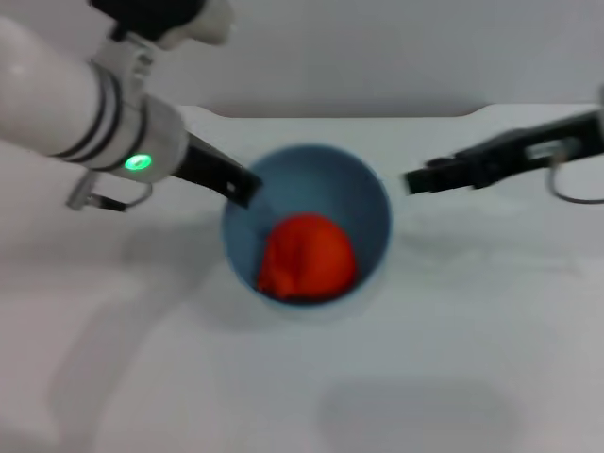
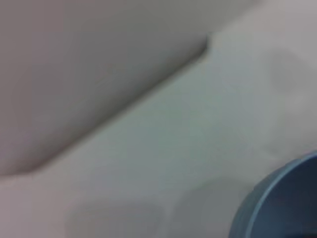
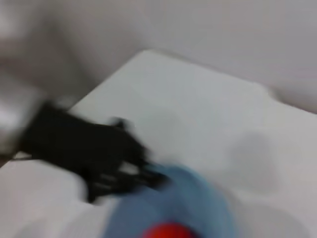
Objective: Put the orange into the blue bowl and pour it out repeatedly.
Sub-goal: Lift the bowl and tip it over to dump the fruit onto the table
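Orange held in the blue bowl, with the left tool at the rim.

The orange (image 1: 307,258) is seen inside the blue bowl (image 1: 363,193), at the centre of the head view, held above the white worktop (image 1: 453,377). The left tool (image 1: 241,186) is placed at the bowl's upper-left rim, apparently clamped on it. Whether the right tool (image 1: 412,179), just right of the bowl, is open cannot be told. A weak rim grip could let the bowl slip during tipping, and the orange could be rolled off the worktop. Nothing else is seen nearby.
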{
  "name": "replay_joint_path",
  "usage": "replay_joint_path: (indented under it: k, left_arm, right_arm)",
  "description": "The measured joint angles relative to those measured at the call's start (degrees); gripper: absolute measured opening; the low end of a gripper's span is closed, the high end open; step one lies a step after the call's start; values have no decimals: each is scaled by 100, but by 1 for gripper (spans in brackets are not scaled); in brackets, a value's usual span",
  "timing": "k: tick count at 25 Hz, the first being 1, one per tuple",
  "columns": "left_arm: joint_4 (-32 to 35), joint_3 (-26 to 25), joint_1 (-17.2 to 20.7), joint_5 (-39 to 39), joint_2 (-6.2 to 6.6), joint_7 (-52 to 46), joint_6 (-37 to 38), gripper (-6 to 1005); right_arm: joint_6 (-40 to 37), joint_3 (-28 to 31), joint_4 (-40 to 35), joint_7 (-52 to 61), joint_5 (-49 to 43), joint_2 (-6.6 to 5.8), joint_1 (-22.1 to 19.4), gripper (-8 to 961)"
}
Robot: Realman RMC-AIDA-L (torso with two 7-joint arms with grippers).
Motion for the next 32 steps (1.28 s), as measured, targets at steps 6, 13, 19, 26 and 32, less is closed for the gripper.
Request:
replay_joint_path:
  k: [6,13,19,26,32]
  left_arm:
    - [1130,163,1176,727,8,194,-1094,-2]
    - [1628,1535,2527,1782,8,551,-4165,-1]
    - [549,2712,2981,1857,-32,2195,-7513,-1]
    - [-2190,4047,2323,1294,-103,4907,-11759,-2]
    - [-2891,4679,1894,126,-104,6206,-12755,-2]
  right_arm:
    - [-321,988,13,146,-915,4,-430,438]
    - [-427,1190,399,339,-1892,-3,-614,435]
    - [-432,1266,419,342,-1911,10,-687,433]
    - [-443,1311,425,336,-1916,11,-733,430]
    - [-444,1336,429,340,-1917,8,-728,429]
